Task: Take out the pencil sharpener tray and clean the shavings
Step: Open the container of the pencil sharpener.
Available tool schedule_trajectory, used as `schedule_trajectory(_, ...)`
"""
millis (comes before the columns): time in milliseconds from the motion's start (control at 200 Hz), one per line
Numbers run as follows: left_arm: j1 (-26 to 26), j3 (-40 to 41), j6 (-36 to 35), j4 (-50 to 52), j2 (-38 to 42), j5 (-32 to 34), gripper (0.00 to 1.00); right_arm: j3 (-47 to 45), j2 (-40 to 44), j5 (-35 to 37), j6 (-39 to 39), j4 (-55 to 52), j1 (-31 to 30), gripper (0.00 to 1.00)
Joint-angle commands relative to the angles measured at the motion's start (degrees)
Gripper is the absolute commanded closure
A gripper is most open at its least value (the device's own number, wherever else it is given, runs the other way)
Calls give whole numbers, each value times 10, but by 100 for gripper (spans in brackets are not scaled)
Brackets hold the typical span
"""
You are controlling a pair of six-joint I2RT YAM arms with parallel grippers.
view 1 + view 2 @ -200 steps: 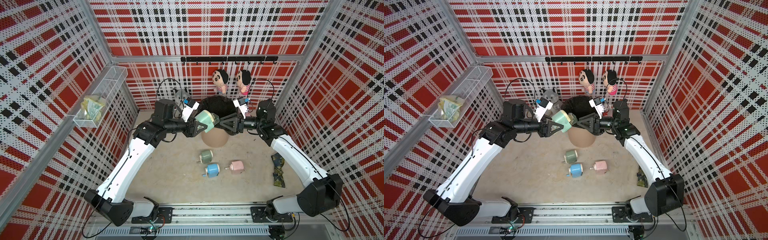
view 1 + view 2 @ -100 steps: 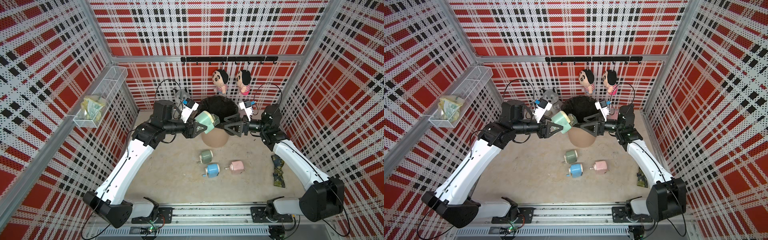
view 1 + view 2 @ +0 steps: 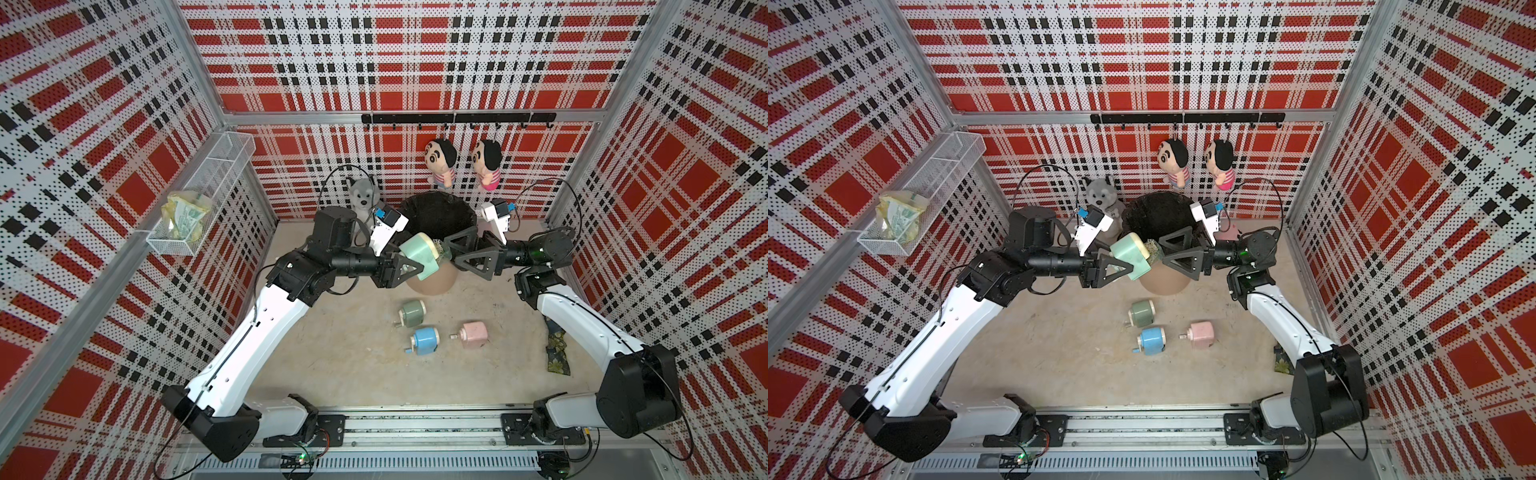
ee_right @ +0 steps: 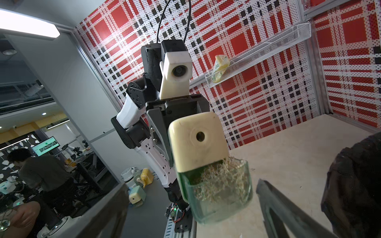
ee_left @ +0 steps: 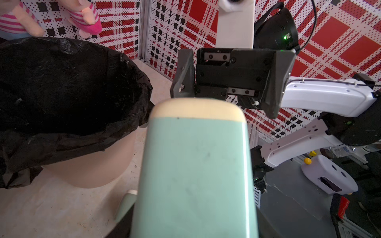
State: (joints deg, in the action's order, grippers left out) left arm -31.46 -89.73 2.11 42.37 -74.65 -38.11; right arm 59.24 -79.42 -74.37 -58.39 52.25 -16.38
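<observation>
My left gripper (image 3: 411, 268) is shut on a mint-green pencil sharpener (image 3: 419, 254) with a cream front (image 4: 198, 142), held tilted in the air at the near rim of the black-lined bin (image 3: 436, 212). In the left wrist view the sharpener's body (image 5: 195, 164) hides that gripper's jaws. The clear green tray (image 4: 222, 195) sticks partway out below the cream front and is full of pale shavings. My right gripper (image 3: 453, 252) faces the sharpener and is open. Its fingers (image 4: 111, 206) stand either side of the tray without touching it.
Three more sharpeners lie on the table in front of the bin: dark green (image 3: 412, 311), blue (image 3: 426, 337) and pink (image 3: 473, 334). A patterned cloth (image 3: 555, 353) lies by the right wall. A husky plush (image 3: 361, 199) sits behind the left arm. A wire basket (image 3: 199, 195) hangs on the left wall.
My right gripper was half open at the sharpener's front a second ago. It has opened further and drawn back a little to the right. The left arm and sharpener have moved a little toward the front and right.
</observation>
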Motion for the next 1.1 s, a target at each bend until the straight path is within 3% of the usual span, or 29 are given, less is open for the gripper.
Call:
schedule_trajectory(0, -7, -18, -4, -8, -1, -6, 51, 11, 15, 8, 102, -128, -12, 0)
schedule_trajectory(100, -10, -23, -5, -6, -4, -4, 51, 43, 27, 31, 244, -310, -31, 0)
schedule_trajectory(180, -12, -24, -6, -5, -8, -3, 51, 59, 24, 36, 291, -359, -43, 0)
schedule_trajectory(471, -13, -26, -10, -1, -8, -2, 51, 37, 12, 12, 196, -238, -45, 16)
schedule_trajectory(802, -13, -26, -12, 0, -6, -8, 52, 19, 17, -1, 165, -191, -34, 21)
schedule_trajectory(1092, -12, -27, -11, 1, -7, -6, 52, -10, 8, -16, 39, -29, -11, 29)
